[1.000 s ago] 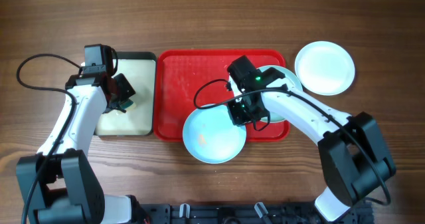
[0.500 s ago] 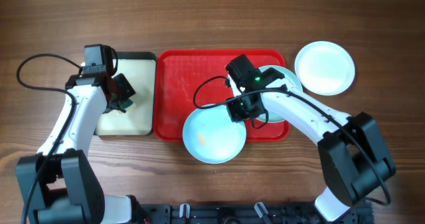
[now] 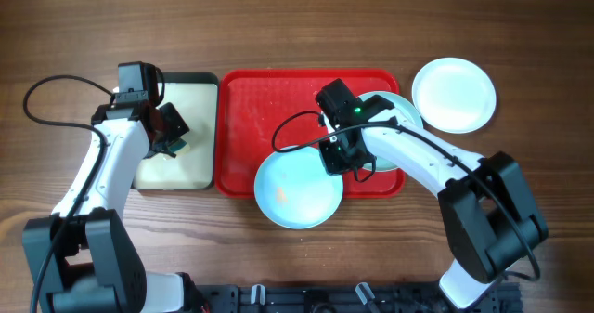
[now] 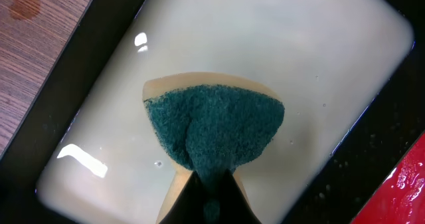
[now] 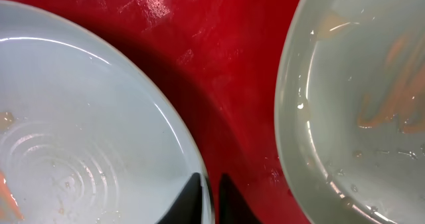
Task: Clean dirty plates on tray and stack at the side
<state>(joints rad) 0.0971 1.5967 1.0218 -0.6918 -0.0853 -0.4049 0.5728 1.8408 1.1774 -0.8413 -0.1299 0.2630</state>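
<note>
The red tray (image 3: 251, 118) lies mid-table. A pale aqua plate (image 3: 297, 190) with orange smears overhangs the tray's front edge; my right gripper (image 3: 336, 160) is shut on its right rim, as the right wrist view (image 5: 209, 194) shows, with the plate (image 5: 73, 137) to the left. A second aqua plate (image 3: 394, 109), smeared orange, lies on the tray's right end, also in the right wrist view (image 5: 358, 98). The white plate (image 3: 454, 94) sits on the table right of the tray. My left gripper (image 4: 211, 196) is shut on a green-topped sponge (image 4: 216, 127) over the black-rimmed tray.
The smaller black-rimmed tray (image 3: 200, 160) with cream inside stands left of the red tray; its wet cream floor (image 4: 279, 51) fills the left wrist view. Bare wooden table (image 3: 278, 25) lies behind and to the right front.
The right gripper with the aqua plate has shifted very slightly; the plate sits a touch further left. The left arm has not moved.
</note>
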